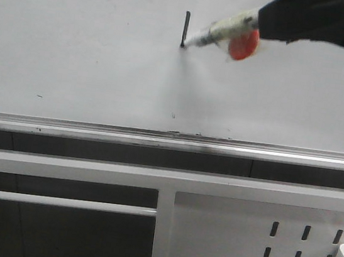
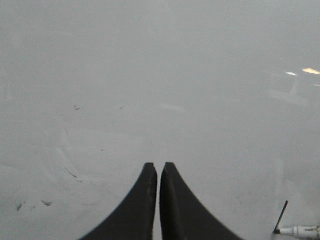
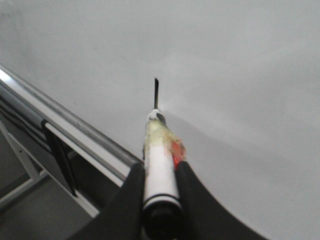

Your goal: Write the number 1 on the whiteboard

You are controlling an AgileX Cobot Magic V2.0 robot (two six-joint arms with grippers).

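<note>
Flanking whiteboard (image 1: 75, 46) below: silver rail (image 1: 95, 132), perhaps smudged.

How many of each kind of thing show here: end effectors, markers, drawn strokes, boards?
End effectors: 2, left end effector and right end effector
Markers: 1, marker
Drawn strokes: 1, number 1
Boards: 1, whiteboard
Total: 5

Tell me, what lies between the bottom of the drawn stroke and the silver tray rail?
Only bare whiteboard, apart from a tiny dark speck. The front view shows this below the number 1 down to the rail.
</note>
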